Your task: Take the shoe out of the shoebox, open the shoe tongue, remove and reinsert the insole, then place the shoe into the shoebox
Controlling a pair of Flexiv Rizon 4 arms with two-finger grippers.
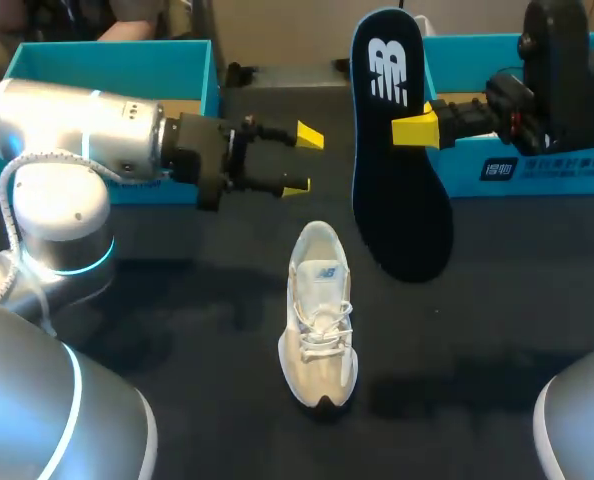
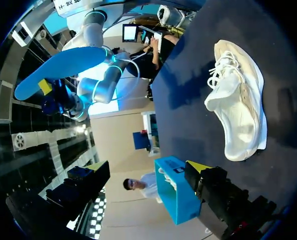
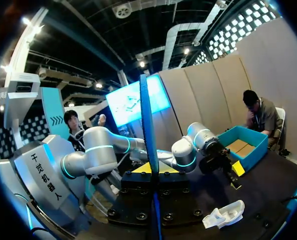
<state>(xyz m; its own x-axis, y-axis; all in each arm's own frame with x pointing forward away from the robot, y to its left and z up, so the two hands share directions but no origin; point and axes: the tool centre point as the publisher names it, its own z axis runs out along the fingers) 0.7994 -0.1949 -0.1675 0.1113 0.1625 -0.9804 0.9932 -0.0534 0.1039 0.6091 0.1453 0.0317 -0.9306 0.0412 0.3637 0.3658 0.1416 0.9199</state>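
white shoe (image 1: 319, 320) laid on the table (image 1: 497, 330), dark insole (image 1: 397, 200) held on edge behind the shoe, pinched by the fingers of the right gripper (image 1: 411, 128), left gripper (image 1: 303, 160) hung behind-left of the shoe, fingers spread apart, teal shoebox (image 1: 107, 65) set farther behind

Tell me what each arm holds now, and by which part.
The right gripper is shut on the insole, fingers pinching its side edge near mid-length. The left gripper is open, holding nothing.
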